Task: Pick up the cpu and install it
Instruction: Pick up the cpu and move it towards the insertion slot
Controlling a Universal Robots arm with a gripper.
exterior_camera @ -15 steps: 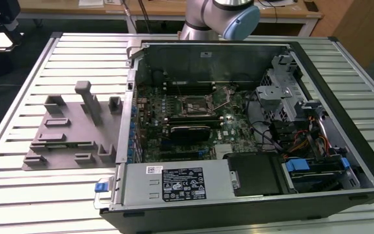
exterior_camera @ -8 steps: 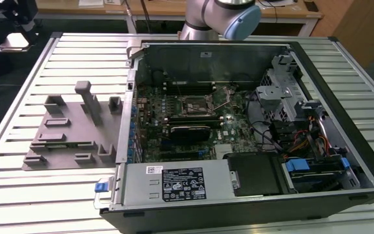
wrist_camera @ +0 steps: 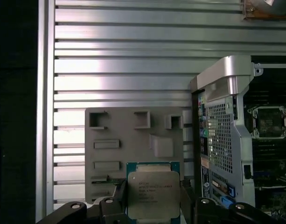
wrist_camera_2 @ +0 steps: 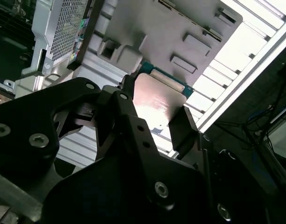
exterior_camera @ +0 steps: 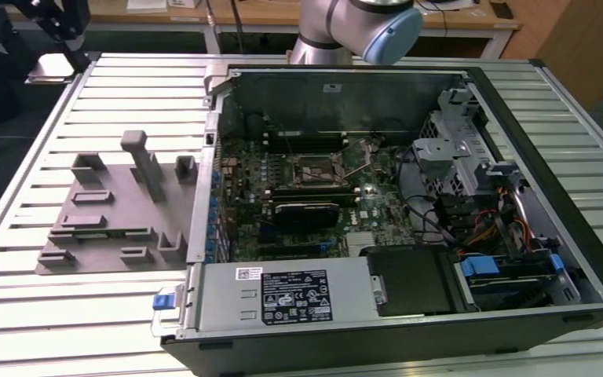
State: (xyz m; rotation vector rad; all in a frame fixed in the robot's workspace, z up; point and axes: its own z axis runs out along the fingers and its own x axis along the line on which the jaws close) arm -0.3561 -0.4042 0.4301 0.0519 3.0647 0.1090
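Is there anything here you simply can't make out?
The cpu: underside faces away in both wrist views; the gripper covers part of it in the second wrist view.
The socket: too small in the exterior view to judge its state.
The arm: cut off by the exterior view's top edge.

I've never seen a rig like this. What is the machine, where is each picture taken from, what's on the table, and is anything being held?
The machine is a single robot arm, seen at the far edge of a slatted metal table. The exterior view comes from a camera off the arm, looking down on that table. On it lie an open computer case with its motherboard and, to the exterior view's left, a grey fixture tray. Both wrist views come from cameras riding on the arm, looking past its black gripper. The gripper is shut on the cpu, a small silvery square chip, held above the tray.
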